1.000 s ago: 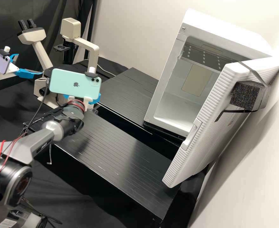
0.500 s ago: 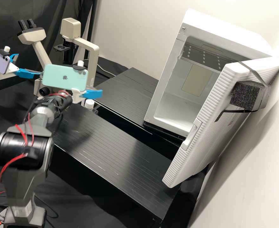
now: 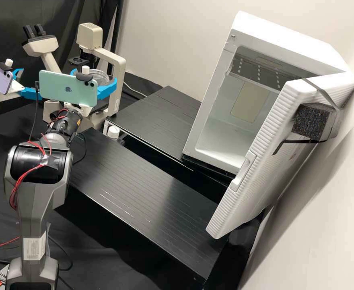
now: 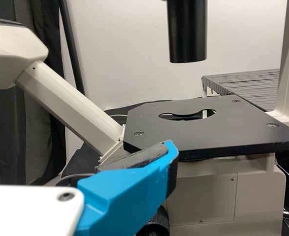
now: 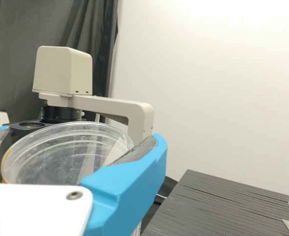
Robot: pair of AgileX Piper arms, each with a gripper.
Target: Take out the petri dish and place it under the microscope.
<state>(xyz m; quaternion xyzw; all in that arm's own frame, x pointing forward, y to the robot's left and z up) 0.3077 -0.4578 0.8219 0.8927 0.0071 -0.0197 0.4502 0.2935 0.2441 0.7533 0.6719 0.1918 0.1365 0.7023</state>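
My right gripper (image 3: 93, 76) is shut on the clear round petri dish (image 3: 100, 75) in front of the microscope's upright (image 3: 120, 70). In the right wrist view the petri dish (image 5: 65, 152) lies between both fingers of my right gripper (image 5: 78, 136), with the cream lamp housing (image 5: 63, 71) behind. My left gripper (image 3: 29, 82) is at the far left beside the microscope, its two fingers apart with nothing between them. In the left wrist view one finger of my left gripper (image 4: 129, 191) shows before the black stage (image 4: 223, 129), whose round opening lies below the black condenser tube (image 4: 187, 34).
The white incubator (image 3: 189, 133) stands at the right, its ribbed door (image 3: 261, 141) open. A slatted black platform (image 3: 145, 193) spans the front, another slatted surface (image 3: 161, 117) lies behind, and a white-capped bottle (image 3: 113, 132) stands between them. The microscope's eyepiece tube (image 4: 68, 108) slants at the left.
My right arm has swung leftward and away from the camera, raising the petri dish into sight beside the microscope's upright. My left arm has stayed where it was.
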